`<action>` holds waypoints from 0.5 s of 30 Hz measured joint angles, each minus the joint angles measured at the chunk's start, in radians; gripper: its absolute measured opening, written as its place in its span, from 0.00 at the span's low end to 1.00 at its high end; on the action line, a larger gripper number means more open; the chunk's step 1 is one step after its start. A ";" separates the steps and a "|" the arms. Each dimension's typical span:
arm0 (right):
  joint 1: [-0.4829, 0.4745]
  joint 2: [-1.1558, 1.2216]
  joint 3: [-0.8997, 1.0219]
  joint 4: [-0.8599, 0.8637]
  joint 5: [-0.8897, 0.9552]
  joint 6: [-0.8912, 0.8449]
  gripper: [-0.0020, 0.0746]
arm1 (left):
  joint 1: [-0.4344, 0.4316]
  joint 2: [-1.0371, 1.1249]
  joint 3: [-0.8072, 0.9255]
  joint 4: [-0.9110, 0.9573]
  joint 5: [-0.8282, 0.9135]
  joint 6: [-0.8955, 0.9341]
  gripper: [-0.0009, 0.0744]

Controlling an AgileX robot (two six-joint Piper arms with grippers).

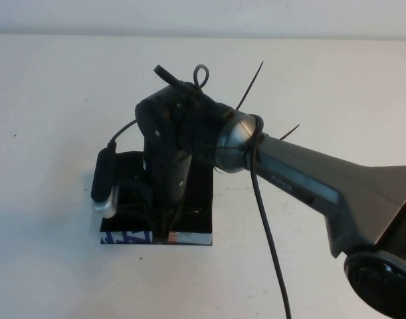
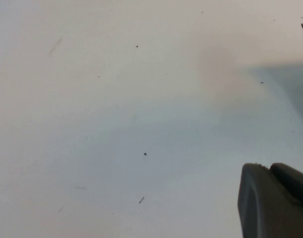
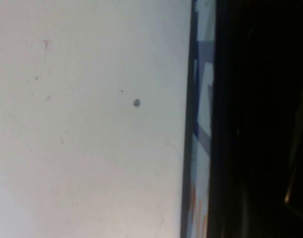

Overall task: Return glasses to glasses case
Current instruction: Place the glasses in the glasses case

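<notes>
Scene: a white surface (image 1: pixel 50 133) carries the glasses case (image 1: pixel 189 236), a black box with a white, blue and orange printed front edge, lying near the middle of the high view
Right arm: it reaches in from the robot's right and points down over the case; the right gripper (image 1: pixel 164 229) sits at the front edge of the case, its body blocking most of the interior
Right gripper state: nearly closed, though the right wrist view shows only the printed edge and dark lining
Left gripper: the left gripper (image 2: pixel 272 201) appears only in the left wrist view, as a dark finger over bare surface, away from the case; it is fully closed
Glasses: not clearly visible; a faint glint inside the dark case in the right wrist view may be the frame, but that is unsure
Handling, as a judgement: plastic-framed glasses are light and stiff, with smooth lenses that scratch and slip; the bridge or a temple arm is the safer hold, with gentle pressure
Case: rigid and flat, likely to slide on the smooth surface if pushed
</notes>
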 joint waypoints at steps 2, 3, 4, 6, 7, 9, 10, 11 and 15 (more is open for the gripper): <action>0.000 0.004 0.000 0.000 0.000 0.000 0.11 | 0.000 0.000 0.000 0.000 0.000 0.000 0.01; 0.000 0.006 0.000 0.000 -0.002 0.000 0.11 | 0.000 0.000 0.000 0.000 0.000 0.000 0.01; 0.000 0.006 0.000 0.000 -0.002 0.000 0.11 | 0.000 0.000 0.000 0.000 0.000 0.000 0.01; 0.000 0.006 -0.002 0.000 -0.002 0.000 0.11 | 0.000 0.000 0.000 0.000 0.000 0.000 0.01; 0.000 0.006 -0.002 0.000 -0.002 0.000 0.11 | 0.000 0.000 0.000 0.000 0.000 0.000 0.01; 0.000 0.006 -0.002 0.000 -0.002 0.000 0.11 | 0.000 0.000 0.000 0.000 0.000 0.000 0.01; 0.000 0.006 -0.002 0.000 -0.002 0.000 0.13 | 0.000 0.000 0.000 0.000 0.000 0.000 0.01; 0.000 0.006 -0.002 0.000 -0.002 0.000 0.14 | 0.000 0.000 0.000 0.000 0.000 0.000 0.01; 0.000 0.008 -0.002 0.000 -0.002 0.006 0.28 | 0.000 0.000 0.000 0.000 0.000 0.000 0.01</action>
